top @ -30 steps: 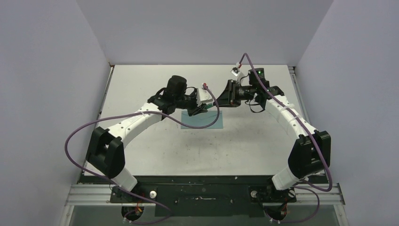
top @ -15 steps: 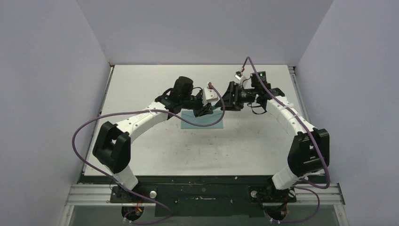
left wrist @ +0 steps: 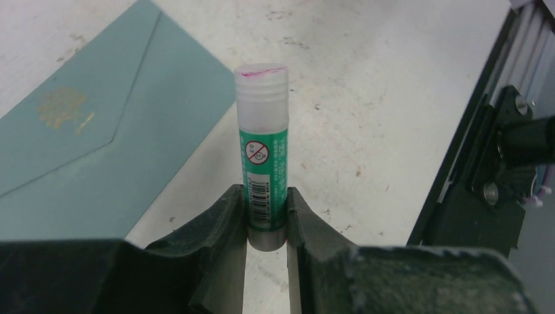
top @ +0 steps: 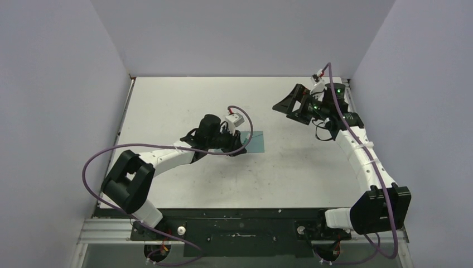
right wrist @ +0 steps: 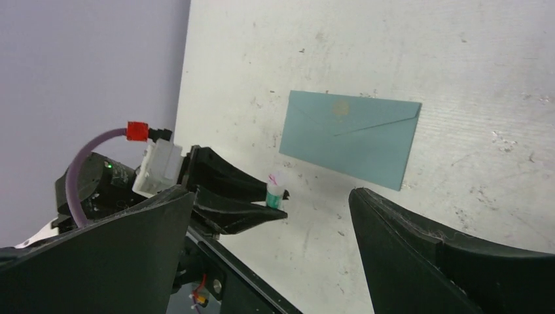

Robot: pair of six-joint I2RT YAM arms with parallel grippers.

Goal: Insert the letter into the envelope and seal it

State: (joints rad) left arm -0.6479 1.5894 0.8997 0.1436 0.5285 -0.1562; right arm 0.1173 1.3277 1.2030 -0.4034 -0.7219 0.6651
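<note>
The teal envelope (top: 255,140) lies flat on the table with its triangular flap down, and it also shows in the left wrist view (left wrist: 98,144) and the right wrist view (right wrist: 350,134). My left gripper (top: 239,148) sits low at the envelope's near left corner, shut on a capped white-and-green glue tube (left wrist: 262,150) that points away from the jaws. The same glue tube (right wrist: 275,191) is small in the right wrist view. My right gripper (top: 281,105) hangs open and empty, raised to the far right of the envelope. The letter shows in no view.
The white table (top: 290,173) is scuffed and speckled. Its dark metal front rail (left wrist: 471,163) runs along the far right of the left wrist view. Grey walls enclose the back and both sides.
The two grippers were together above the envelope. My right gripper has opened wide and drawn back up to the far right. My left has swung down and nearer with the glue tube.
</note>
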